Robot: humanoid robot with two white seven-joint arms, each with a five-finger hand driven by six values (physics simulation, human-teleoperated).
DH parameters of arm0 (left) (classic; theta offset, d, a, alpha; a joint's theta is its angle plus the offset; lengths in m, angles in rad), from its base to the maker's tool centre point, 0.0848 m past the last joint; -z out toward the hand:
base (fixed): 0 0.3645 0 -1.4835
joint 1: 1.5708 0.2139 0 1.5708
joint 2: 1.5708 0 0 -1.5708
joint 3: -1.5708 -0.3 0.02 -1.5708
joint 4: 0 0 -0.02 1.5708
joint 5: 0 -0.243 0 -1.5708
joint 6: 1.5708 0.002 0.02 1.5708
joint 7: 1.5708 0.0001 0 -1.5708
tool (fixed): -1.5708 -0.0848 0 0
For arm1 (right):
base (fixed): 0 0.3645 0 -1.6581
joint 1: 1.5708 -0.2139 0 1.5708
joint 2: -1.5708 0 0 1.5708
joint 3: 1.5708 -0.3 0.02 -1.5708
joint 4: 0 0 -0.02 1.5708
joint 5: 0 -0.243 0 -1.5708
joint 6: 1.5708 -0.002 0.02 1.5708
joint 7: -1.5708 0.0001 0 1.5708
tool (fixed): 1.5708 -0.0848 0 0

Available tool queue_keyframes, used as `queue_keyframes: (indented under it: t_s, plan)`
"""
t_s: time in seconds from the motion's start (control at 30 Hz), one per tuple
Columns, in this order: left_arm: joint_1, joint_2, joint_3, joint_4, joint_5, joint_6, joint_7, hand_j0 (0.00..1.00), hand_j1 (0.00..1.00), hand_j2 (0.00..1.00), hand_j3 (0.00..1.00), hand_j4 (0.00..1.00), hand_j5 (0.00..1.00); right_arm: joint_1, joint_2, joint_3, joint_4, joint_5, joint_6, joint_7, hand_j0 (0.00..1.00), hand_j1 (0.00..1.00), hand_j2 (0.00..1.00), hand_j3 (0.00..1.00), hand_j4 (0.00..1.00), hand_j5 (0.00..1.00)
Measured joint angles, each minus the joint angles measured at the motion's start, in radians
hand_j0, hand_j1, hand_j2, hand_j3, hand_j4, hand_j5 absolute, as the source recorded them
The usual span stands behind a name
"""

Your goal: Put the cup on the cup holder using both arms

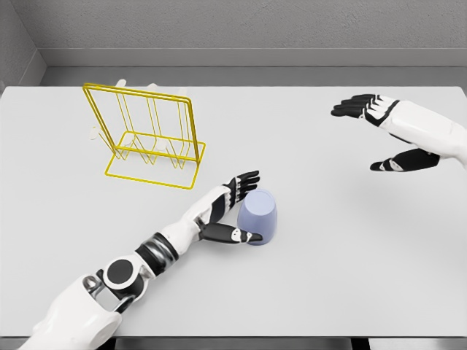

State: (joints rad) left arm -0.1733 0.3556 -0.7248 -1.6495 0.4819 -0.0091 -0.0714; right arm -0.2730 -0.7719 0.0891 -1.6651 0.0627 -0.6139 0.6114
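The white bench (328, 255) carries the yellow wire cup holder (149, 138) at upper left, well apart from the lavender cup (259, 216) near the middle. The left hand (232, 211) brackets the cup, fingers (244, 182) wide, thumb beneath; closing unevenly could tip or roll it away. The right hand (394, 135) hovers open, far off.

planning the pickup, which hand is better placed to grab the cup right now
Left. The left hand is already at the lavender cup, fingers spread around its left side and thumb along its base. The right hand hovers open far off to the right, well clear of the cup and the yellow cup holder.
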Motion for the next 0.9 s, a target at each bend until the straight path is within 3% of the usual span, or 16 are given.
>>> queue_keyframes:
  t_s: [0.17,0.33,0.37,0.63,0.9]
  plan:
    - [0.000,-0.014,-0.003,0.002,-0.013,0.001,-0.002,1.00,1.00,1.00,1.00,1.00,1.00,0.000,0.002,0.000,0.002,0.000,0.000,0.000,1.00,1.00,1.00,1.00,1.00,1.00]
    - [0.000,-0.021,-0.007,0.000,-0.017,0.002,-0.003,0.86,0.86,0.86,0.86,0.86,0.86,0.000,0.003,0.000,0.003,0.000,0.000,0.000,1.00,1.00,1.00,1.00,1.00,1.00]
    - [0.000,-0.022,-0.008,0.000,-0.018,0.002,-0.003,0.78,0.78,0.78,0.78,0.78,0.78,-0.002,0.003,0.000,0.003,0.000,0.000,0.000,1.00,1.00,1.00,1.00,1.00,1.00]
    - [0.002,-0.025,-0.006,-0.001,-0.031,0.000,-0.002,0.61,0.61,0.61,0.61,0.61,0.61,0.000,0.003,0.000,0.002,0.000,0.000,0.000,1.00,1.00,1.00,1.00,1.00,1.00]
    - [0.003,-0.024,0.003,-0.013,-0.038,-0.001,-0.001,0.61,0.61,0.61,0.61,0.61,0.61,0.000,0.003,0.000,0.001,0.000,0.000,0.000,1.00,1.00,1.00,1.00,1.00,1.00]
